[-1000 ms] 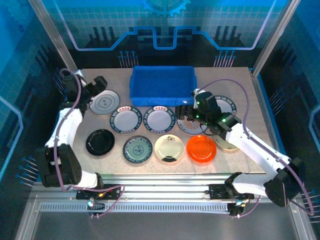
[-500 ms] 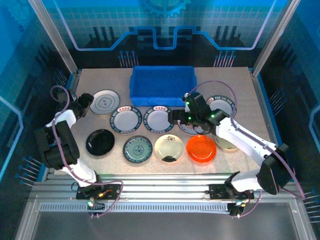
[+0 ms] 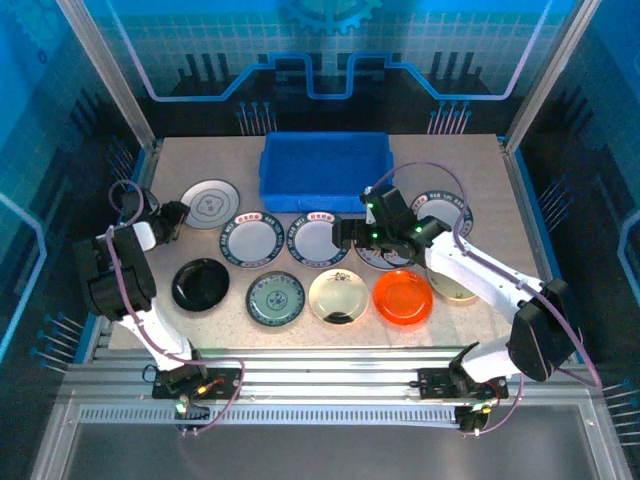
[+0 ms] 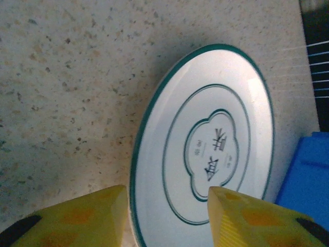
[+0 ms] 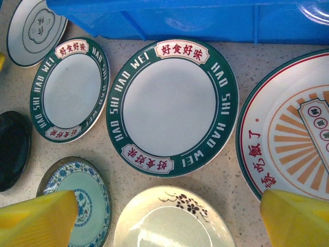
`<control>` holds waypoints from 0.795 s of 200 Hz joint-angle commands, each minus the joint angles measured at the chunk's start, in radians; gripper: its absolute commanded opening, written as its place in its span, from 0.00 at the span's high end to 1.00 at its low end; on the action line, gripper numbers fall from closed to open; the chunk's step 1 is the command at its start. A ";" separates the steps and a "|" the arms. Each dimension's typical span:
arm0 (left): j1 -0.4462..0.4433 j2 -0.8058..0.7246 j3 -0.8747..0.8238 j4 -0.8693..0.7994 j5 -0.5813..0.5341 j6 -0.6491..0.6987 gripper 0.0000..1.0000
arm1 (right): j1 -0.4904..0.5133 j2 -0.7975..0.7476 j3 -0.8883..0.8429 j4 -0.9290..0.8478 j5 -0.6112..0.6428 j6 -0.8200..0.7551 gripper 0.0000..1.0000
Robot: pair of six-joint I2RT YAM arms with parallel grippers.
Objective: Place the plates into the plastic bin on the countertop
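A: Where are the plates (image 3: 300, 270) lying?

B: They are all sitting flat on the worktop (image 3: 475, 165), in loose rows in front of the bin (image 3: 325, 170). None is lying in it yet.

A: And what are the hands doing?

B: The left hand (image 4: 167, 218) is hanging over the white plate (image 4: 205, 149) at the far left, near the bin's corner. Its fingers are standing moderately apart and straddling the near rim, one outside it and one over the plate's face. Whether they are touching it, I am not able to tell. The right hand (image 5: 164, 216) is hovering wide open over the middle plates and holding nothing, with a green-lettered plate (image 5: 172, 105) lying just ahead of it.

A: How is a plate like that going to handle?

B: I am judging it stiff, glossy and slippery, light enough for one hand, and probably breakable if dropped. Because it is lying flat, it is leaving little room beneath, so the rim is looking like the place to take hold: one finger working under the lip, the other pressing on top. The risk I am seeing is the plate skating across the worktop instead of lifting.
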State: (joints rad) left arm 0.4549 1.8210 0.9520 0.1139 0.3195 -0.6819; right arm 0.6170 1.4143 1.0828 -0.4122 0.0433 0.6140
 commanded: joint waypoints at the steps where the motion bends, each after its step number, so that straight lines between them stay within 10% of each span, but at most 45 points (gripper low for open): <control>1: 0.010 0.037 0.008 0.024 0.035 -0.006 0.58 | 0.009 0.012 0.024 0.016 -0.004 0.016 0.08; 159: -0.028 0.137 0.079 0.047 0.037 -0.012 0.71 | 0.004 0.023 -0.003 0.041 0.006 0.044 0.10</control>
State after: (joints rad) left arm 0.4595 1.9186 0.9813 0.1524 0.3607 -0.7082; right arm 0.6170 1.4162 1.0824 -0.3855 0.0441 0.6357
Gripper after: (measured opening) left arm 0.303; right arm 0.907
